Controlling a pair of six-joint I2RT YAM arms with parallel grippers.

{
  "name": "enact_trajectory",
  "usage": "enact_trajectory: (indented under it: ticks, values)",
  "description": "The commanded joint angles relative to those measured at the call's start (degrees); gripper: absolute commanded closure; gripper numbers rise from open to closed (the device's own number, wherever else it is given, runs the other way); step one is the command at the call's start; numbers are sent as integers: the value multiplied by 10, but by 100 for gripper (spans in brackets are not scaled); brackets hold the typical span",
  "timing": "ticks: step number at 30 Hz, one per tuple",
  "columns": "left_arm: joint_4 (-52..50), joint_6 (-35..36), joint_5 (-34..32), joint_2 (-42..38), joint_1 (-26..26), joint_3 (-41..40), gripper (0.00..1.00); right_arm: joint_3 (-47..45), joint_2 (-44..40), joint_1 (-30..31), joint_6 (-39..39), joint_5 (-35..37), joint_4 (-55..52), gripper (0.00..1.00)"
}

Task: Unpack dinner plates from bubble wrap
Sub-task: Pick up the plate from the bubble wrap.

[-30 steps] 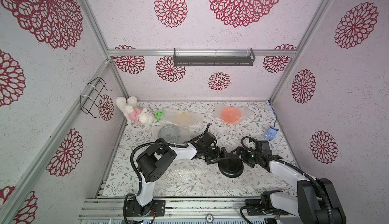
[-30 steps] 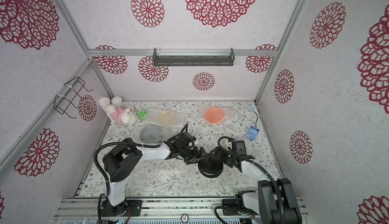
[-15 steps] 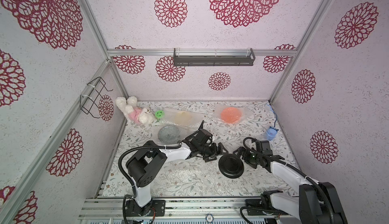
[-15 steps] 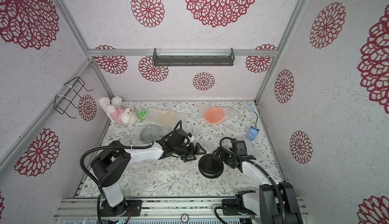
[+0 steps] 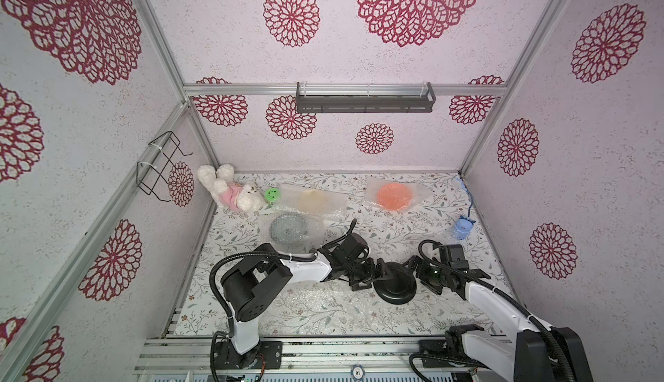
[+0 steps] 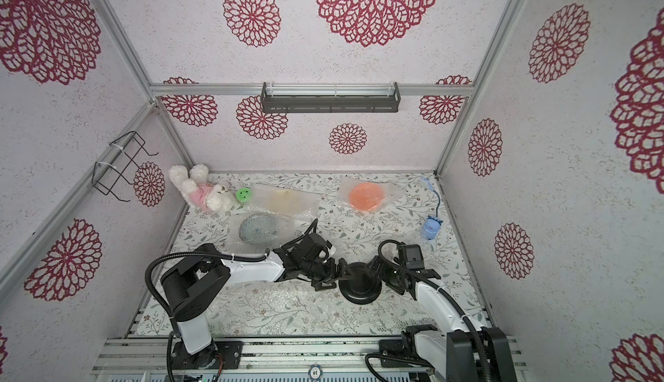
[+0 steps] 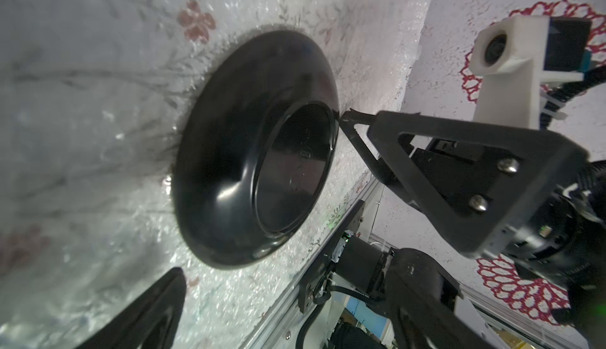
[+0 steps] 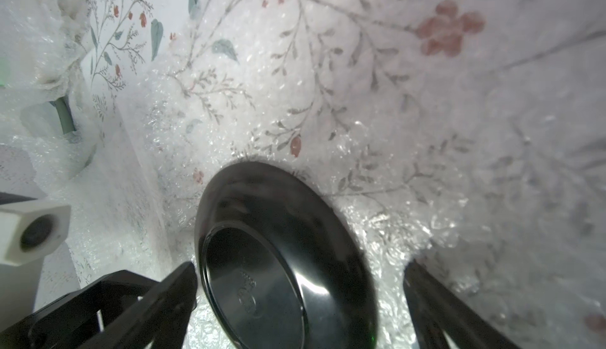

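**Left gripper (image 5: 374,278) and right gripper (image 5: 418,275) spread wide beside black plate (image 5: 397,287)**

Neither grips anything. Plate glossy, upside down, foot ring up, between the two. It lies bare on a flat bubble wrap sheet (image 5: 316,304) near the front edge of the counter (image 5: 388,225).

Round tag (image 5: 357,372) on front rail (image 5: 323,353) — "10".
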Motion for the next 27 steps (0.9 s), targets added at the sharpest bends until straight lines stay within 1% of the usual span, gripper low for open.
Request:
enact_trajectory:
  ticks: [1,9,14,16,20,22,27]
  values:
    - [19,-21,-15,12,-4,9,3,-9,2,-2,11,-12,4,1]
    - [40,-30,-7,46,-6,15,3,-28,26,-1,13,-29,34,1]
    - [55,-38,-3,45,-6,13,3,-34,30,-1,10,-32,36,1]
    - [67,-42,-4,32,-4,7,3,-38,30,-1,7,-29,36,1]
    - [167,-74,14,9,7,-15,3,-43,31,-1,11,-29,46,1]
    - [201,-84,17,6,11,-18,3,-43,36,-1,11,-31,50,1]
    - [255,-103,18,6,15,-29,3,-42,41,-1,9,-31,51,1]
